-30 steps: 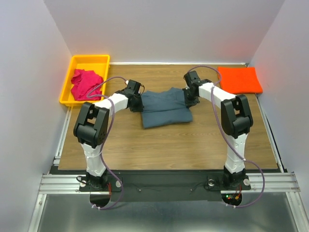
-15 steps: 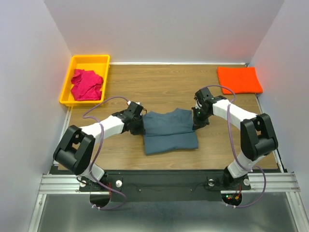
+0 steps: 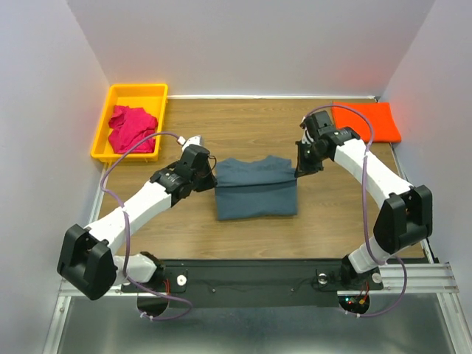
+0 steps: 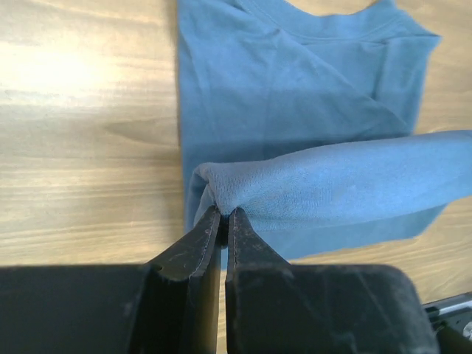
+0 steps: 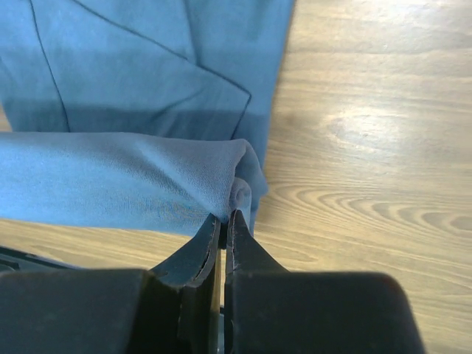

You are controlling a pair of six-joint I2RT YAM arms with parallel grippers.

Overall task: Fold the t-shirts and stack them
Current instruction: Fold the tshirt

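Top external view: our grey-blue t-shirt (image 3: pixel 254 195) hangs crosswise between two pincers, with the left gripper (image 3: pixel 212 179) pinching its left fold corner and the right gripper (image 3: pixel 298 169) the right one — its flat layer lies ahead of both.

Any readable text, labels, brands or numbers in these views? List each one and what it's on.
None. The grey-blue t-shirt, orange t-shirt, pink t-shirt and yellow bin are all plain, with no print or tag visible.
Nothing legible shows on the left arm or right arm either.
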